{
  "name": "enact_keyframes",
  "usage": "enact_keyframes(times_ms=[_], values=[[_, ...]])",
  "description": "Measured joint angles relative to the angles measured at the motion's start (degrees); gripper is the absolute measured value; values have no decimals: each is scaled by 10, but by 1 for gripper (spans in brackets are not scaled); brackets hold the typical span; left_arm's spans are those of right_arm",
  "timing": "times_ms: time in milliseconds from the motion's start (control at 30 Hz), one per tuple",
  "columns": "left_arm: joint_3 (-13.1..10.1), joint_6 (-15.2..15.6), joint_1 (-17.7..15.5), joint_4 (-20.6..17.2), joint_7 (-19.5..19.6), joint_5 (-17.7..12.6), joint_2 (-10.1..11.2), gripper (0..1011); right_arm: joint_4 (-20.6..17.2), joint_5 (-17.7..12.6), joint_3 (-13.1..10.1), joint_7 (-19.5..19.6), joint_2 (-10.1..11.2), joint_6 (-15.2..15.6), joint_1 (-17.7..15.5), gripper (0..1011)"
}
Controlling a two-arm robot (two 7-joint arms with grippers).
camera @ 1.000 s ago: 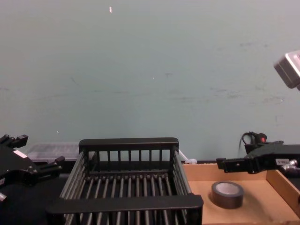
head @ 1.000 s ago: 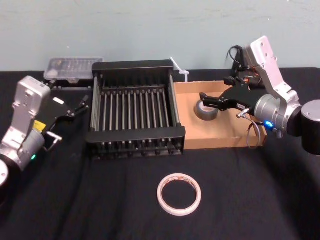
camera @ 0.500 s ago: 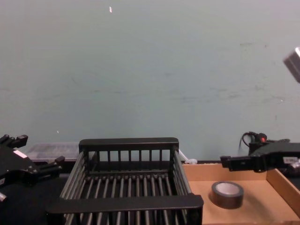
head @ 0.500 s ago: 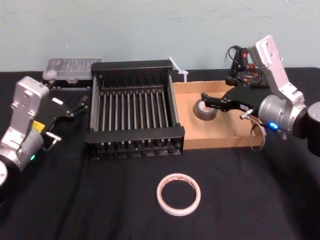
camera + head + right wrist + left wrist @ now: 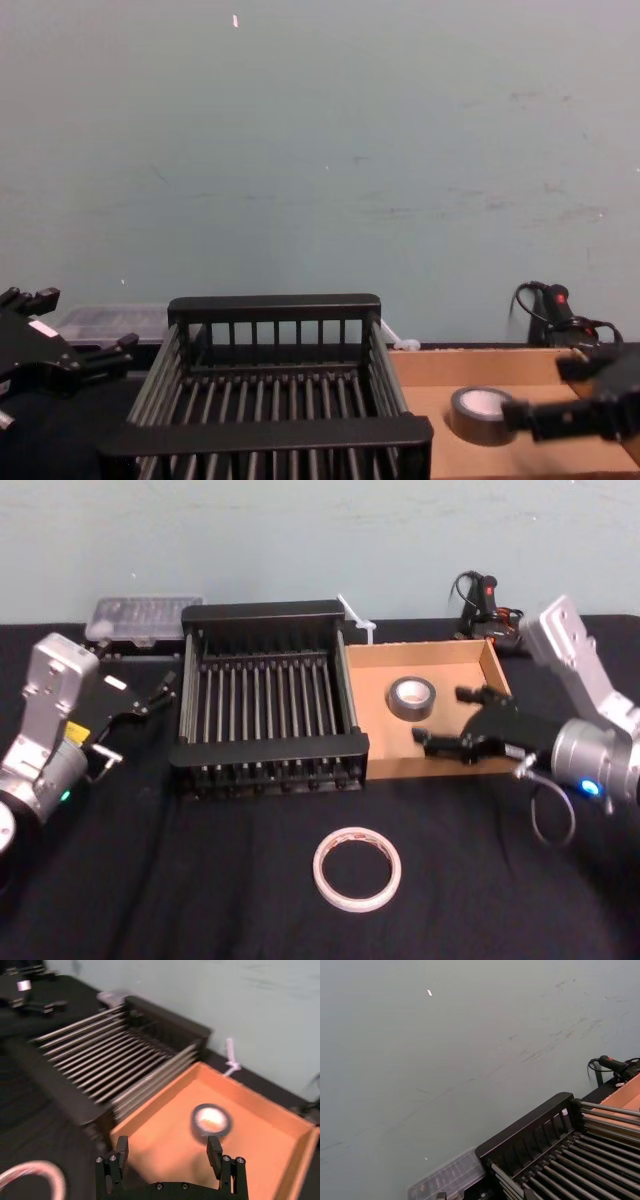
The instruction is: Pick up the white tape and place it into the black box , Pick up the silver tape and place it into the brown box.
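R arm: right end effector (image 5: 440, 718) hovers over the front half of the brown box (image 5: 400, 766), fingers spread wide, nothing between them. The silver tape (image 5: 411, 697) lies flat on the tray floor towards the back, clear of both fingers.

Head view gives the plan. The black box (image 5: 268, 748) sits mid-bench, just beside the brown box's left wall. The white tape (image 5: 357, 868) lies flat on the bench (image 5: 200, 880) near its front edge, in front of the black box and well apart from both arms.

Right wrist view adds the finger gap: right end effector (image 5: 168, 1149) wide, silver tape (image 5: 211, 1119) beyond the tips, white tape (image 5: 29, 1180) a blurred arc off to one side.

Chest view adds the side profile: silver tape (image 5: 480, 415) low on the tray floor, right end effector (image 5: 533, 393) near it, not touching.

L arm: left end effector (image 5: 158, 693) parked near the bench's left edge beside the black box, fingers apart, empty. Left wrist view takes in the black box (image 5: 520, 1135) at its back rim and a clear plastic case (image 5: 447, 1177) towards the back-left corner.
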State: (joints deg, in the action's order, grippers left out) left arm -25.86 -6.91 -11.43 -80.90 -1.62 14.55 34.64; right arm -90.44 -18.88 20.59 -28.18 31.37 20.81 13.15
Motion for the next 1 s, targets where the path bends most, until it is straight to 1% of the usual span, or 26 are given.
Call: enact_keyframes(times_ms=[33, 67, 133, 233, 333, 400, 567, 900, 1000], values=[[0, 0, 0, 0, 0, 0, 0, 1001, -13, -4, 4, -7, 9, 1, -10, 1002], [0, 0, 0, 0, 0, 0, 0, 1001, -13, -4, 4, -7, 9, 1, -10, 1002], [0, 0, 0, 0, 0, 0, 0, 1001, -35, -9, 13, -20, 25, 1, -25, 1002], [0, 0, 0, 0, 0, 0, 0, 1001, -51, -13, 22, -31, 36, 1, -34, 1002], [0, 0, 0, 0, 0, 0, 0, 1001, -62, -16, 31, -37, 43, 0, -39, 1002], [0, 0, 0, 0, 0, 0, 0, 1001, -70, -17, 42, -43, 50, -1, -42, 1003], [0, 0, 0, 0, 0, 0, 0, 1001, -74, -17, 58, -48, 54, -2, -40, 1002], [0, 0, 0, 0, 0, 0, 0, 1002, -70, -9, 98, -53, 62, -4, -28, 1002], [0, 0, 0, 0, 0, 0, 0, 1001, -66, -7, 105, -53, 62, -3, -25, 1002]])
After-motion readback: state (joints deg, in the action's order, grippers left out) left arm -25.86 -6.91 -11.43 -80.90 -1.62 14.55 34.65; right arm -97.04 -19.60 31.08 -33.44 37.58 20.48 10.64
